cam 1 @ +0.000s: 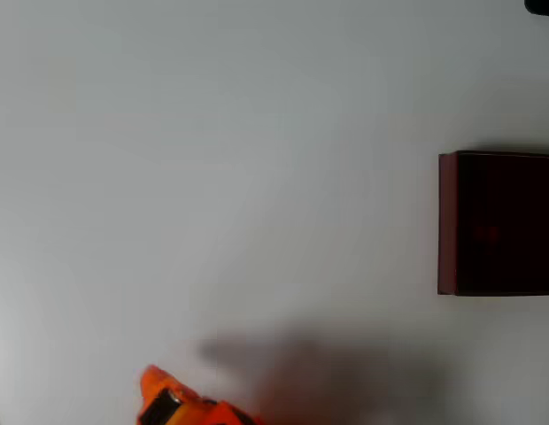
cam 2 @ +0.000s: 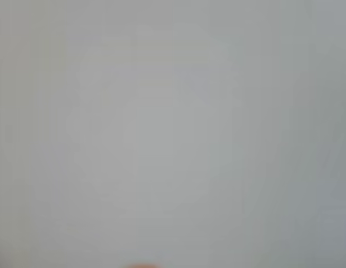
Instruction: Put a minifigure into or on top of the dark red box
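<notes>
Gripper (cam 1: 181, 405) sits low at the bottom edge of the overhead view, just an orange plastic tip with a dark insert poking into frame, and whether the claw is released or clenched I cannot tell from this sliver. A soft grey shadow spreads on the table (cam 1: 212, 177) to its right.

Over on the right edge sits the dark red box (cam 1: 447, 221), well apart from the arm: a rectangular thing, thin maroon wall along its left side, interior nearly black. Inside that darkness there's a faint reddish smudge (cam 1: 485, 234). It could be the minifigure lying in the box, but it's too dim and blurred to call.

The wrist view gives pale, smooth, featureless tabletop, with a tiny warm-coloured blur at the bottom edge, too soft to identify.

My read: if that smudge is the figure, the placing is done and the arm is parked clear. If not, this is a search phase, and the next move calls for finding the tiny toy first, then a fine pinch on something that small and rounded.

The table itself looks matte, white and flat.
</notes>
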